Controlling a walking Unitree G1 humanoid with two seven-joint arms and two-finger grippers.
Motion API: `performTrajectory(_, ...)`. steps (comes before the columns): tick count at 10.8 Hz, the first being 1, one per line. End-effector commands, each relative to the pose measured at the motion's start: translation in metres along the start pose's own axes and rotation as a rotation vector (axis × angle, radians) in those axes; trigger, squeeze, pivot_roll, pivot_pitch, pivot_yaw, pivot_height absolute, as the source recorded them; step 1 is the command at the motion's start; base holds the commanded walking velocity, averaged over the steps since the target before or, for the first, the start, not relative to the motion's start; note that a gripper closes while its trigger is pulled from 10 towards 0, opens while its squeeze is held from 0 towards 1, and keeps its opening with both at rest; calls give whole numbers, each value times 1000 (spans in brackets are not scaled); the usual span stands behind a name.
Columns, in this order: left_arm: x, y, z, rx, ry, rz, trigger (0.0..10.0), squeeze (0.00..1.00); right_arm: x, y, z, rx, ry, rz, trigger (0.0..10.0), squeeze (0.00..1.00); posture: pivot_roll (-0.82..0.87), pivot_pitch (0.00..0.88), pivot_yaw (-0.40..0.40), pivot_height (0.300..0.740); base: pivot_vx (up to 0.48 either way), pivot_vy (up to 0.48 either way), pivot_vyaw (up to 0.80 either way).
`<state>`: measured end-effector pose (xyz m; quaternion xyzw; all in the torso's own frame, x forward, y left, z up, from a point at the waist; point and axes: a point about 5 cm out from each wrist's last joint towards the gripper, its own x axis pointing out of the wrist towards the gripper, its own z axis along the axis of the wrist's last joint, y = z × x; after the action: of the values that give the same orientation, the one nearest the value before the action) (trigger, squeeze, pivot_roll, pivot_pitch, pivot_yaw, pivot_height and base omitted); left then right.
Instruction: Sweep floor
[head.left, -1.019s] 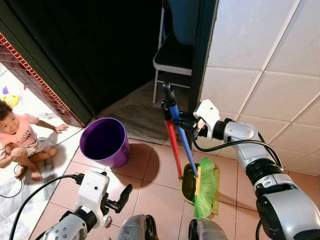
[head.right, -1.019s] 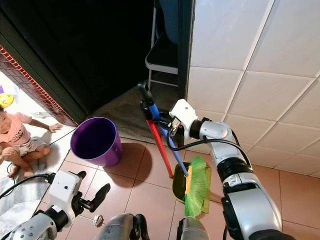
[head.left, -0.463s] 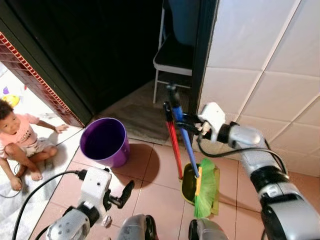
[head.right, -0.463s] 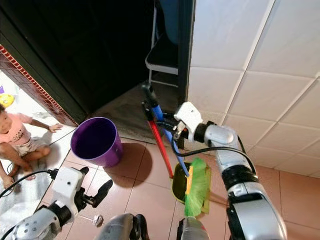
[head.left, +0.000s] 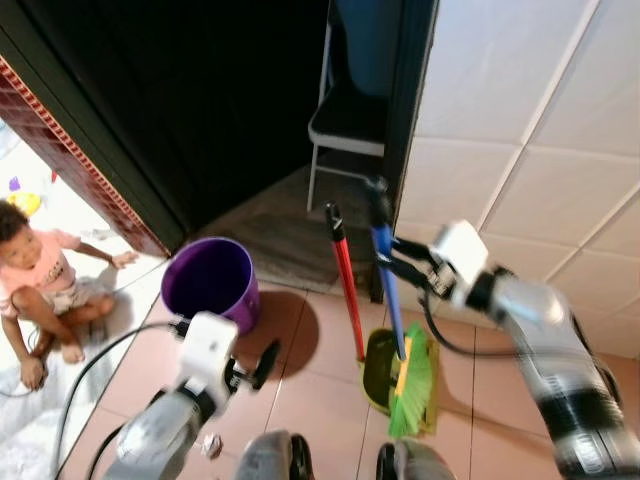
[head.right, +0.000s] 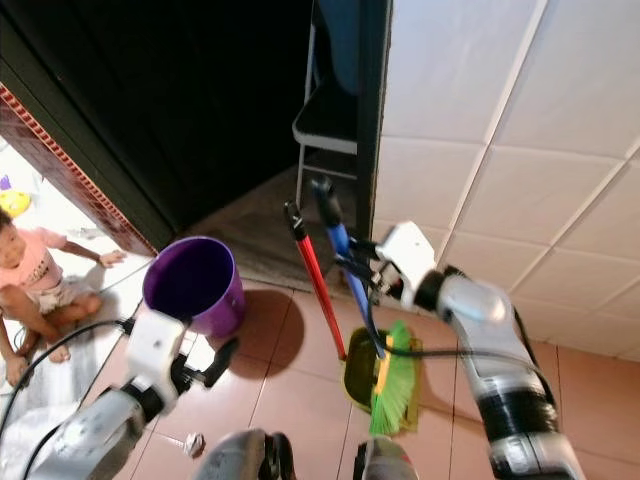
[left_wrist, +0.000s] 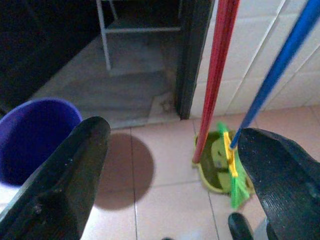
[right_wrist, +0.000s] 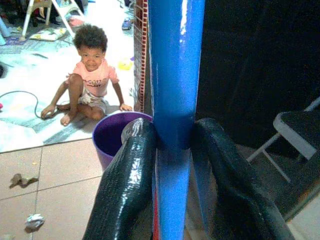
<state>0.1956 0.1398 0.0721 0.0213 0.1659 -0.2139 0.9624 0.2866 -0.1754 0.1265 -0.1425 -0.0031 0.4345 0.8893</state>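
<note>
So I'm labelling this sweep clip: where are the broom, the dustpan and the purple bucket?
broom (head.right: 343, 258): right eye view, on its blue handle.
dustpan (head.right: 359, 372): right eye view, on its green pan.
purple bucket (head.left: 208, 279): left eye view, on its inner wall.

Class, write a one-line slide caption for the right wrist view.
Right gripper clamps the blue broom handle, with a purple bucket and a seated person beyond.

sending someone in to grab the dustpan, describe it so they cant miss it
Start at the white tiled wall to the right of the dark doorway. On the floor at its foot lies a green dustpan, beside the broom head. Two poles rise there: the red handle belongs to the dustpan, while the blue broom is held by the right gripper.
</note>
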Motion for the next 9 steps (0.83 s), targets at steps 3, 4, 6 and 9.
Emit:
performTrajectory(3,16,4,2,-16,-36,1,10000,0,-5,17,12,4,-29,-7,0,0,-51,0,106,740,0,0,0)
performTrajectory(4,24,3,8,-15,-74,-7,10000,0,-3,21,13,-3,-28,-52,0,0,-62,0,103,740,0,0,0)
performTrajectory(6,38,-1,14,-23,-109,11,10000,0,7,28,12,25,-34,-96,0,0,-72,0,91,740,0,0,0)
performTrajectory(9,42,1,12,-22,-118,53,10000,0,16,42,4,99,-27,-116,0,0,-70,0,71,740,0,0,0)
